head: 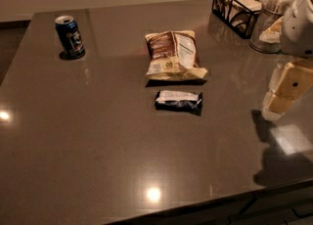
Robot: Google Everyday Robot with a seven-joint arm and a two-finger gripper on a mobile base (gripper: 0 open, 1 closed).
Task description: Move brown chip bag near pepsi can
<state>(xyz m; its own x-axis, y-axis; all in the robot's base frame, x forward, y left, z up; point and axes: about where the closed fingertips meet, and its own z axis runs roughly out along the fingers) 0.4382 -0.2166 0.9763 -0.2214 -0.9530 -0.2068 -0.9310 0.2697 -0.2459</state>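
Brown and cream-yellow, the brown chip bag (173,55) lies flat mid-table (98,146), label panel up. A dark wrapped bar (179,101) sits just in front of it. The pepsi can (70,36) stands upright, well apart at far left. The hand (286,89) hovers at the right edge, clear of the bag; it is fully open.

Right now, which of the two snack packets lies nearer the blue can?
The brown chip bag, with its white label; the small dark bar lies farther from the pepsi can. The gripper hangs at far right.
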